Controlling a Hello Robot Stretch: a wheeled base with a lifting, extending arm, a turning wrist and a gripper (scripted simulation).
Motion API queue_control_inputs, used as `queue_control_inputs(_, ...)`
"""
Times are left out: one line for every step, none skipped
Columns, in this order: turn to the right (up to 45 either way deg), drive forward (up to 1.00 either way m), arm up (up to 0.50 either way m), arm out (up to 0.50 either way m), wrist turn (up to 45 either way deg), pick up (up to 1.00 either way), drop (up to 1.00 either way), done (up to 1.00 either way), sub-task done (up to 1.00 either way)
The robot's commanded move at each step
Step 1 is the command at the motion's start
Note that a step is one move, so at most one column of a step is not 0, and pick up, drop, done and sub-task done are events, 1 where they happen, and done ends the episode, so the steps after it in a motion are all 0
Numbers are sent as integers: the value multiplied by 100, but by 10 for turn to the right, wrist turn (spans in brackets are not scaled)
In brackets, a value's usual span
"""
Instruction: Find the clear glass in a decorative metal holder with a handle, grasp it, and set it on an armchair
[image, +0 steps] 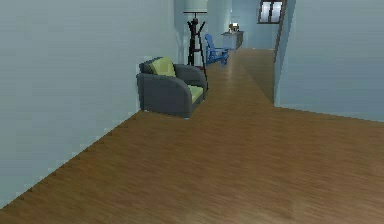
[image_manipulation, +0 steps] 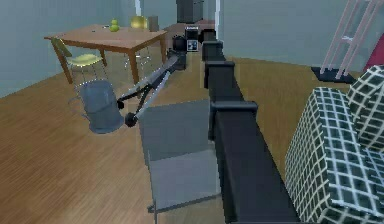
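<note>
1 grey armchair (image: 170, 86) | 1 gripper (image_manipulation: 127, 113) holding 1 grey handled cup (image_manipulation: 98, 108) | finger state: cannot tell

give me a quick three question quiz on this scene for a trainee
1. Multiple choice: in the forward view, what colour are the cushions on the grey armchair? A red, B green, C white.
2. True or false: in the arm side view, the wooden table has nothing on it.
3. Fill in: the container seen at the far end of the tool is ____ in colour.

Key: 1 B. 2 false, small yellow-green things lie on it. 3 grey.
</note>
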Motion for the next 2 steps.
queue_control_inputs(0,0,0,0,450,0,0,0,0)
queue_control_inputs(0,0,0,0,450,0,0,0,0)
